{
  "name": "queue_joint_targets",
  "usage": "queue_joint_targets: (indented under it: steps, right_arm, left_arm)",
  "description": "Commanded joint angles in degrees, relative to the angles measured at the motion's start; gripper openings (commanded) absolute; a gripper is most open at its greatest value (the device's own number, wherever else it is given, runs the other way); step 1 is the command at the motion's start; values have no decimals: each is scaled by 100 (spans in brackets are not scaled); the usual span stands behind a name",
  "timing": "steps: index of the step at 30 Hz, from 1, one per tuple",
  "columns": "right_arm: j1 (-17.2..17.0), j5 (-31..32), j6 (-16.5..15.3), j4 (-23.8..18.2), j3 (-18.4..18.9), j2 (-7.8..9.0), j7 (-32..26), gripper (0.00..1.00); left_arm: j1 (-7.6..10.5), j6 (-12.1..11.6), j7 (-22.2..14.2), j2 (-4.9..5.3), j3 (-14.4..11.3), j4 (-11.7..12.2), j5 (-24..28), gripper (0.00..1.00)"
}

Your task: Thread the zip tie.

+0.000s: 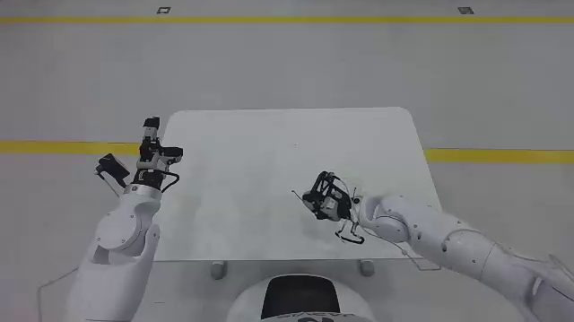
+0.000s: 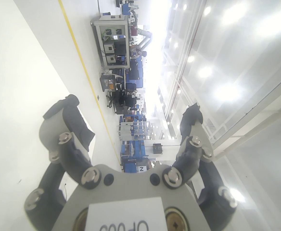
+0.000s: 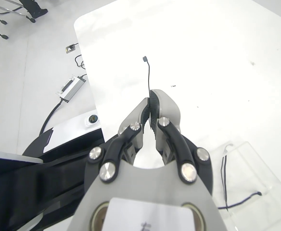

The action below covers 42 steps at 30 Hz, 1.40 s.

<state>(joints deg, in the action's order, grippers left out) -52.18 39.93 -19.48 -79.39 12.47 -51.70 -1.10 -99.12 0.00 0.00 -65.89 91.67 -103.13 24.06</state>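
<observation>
A thin black zip tie [image 3: 148, 75] sticks out from my right gripper [image 3: 150, 98], which is shut on it; its small square head [image 3: 144, 59] is at the free end. From above, this gripper [image 1: 316, 196] hovers over the near right part of the white table [image 1: 269, 161], and the zip tie [image 1: 297, 196] pokes out toward the table's middle. My left gripper [image 1: 152, 147] is at the table's left edge, open and holding nothing. In the left wrist view its fingers [image 2: 68, 118] stand wide apart and point up toward the hall.
A clear plastic tray [image 3: 251, 169] with a few more black zip ties [image 3: 224, 169] lies on the table beside my right arm. A power brick and cables [image 3: 69, 88] lie on the floor past the table's edge.
</observation>
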Motion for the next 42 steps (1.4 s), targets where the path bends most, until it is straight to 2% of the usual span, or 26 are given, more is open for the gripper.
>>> queue_joint_targets:
  steps: [1,8,13,22,29,35,42]
  right_arm:
    - [-7,-3,0,2,11,-2,-1,0]
    - [-7,-3,0,2,11,-2,-1,0]
    - [-136,-485,0,-49,132,28,394,0]
    - [-64,-1599,0,-293,-145,296,1239,0]
    - [-28,-1964,0,-545,-273,460,1680,0]
    - [-60,-2334,0,-762,-273,529,1758,0]
    - [2,-2773,0,-786,-273,562,1640,0]
  left_arm:
    - [0,0,0,0,0,0,0,100]
    - [0,0,0,0,0,0,0,100]
    - [0,0,0,0,0,0,0,100]
    - [0,0,0,0,0,0,0,100]
    - [0,0,0,0,0,0,0,100]
    - [0,0,0,0,0,0,0,100]
    - [0,0,0,0,0,0,0,100]
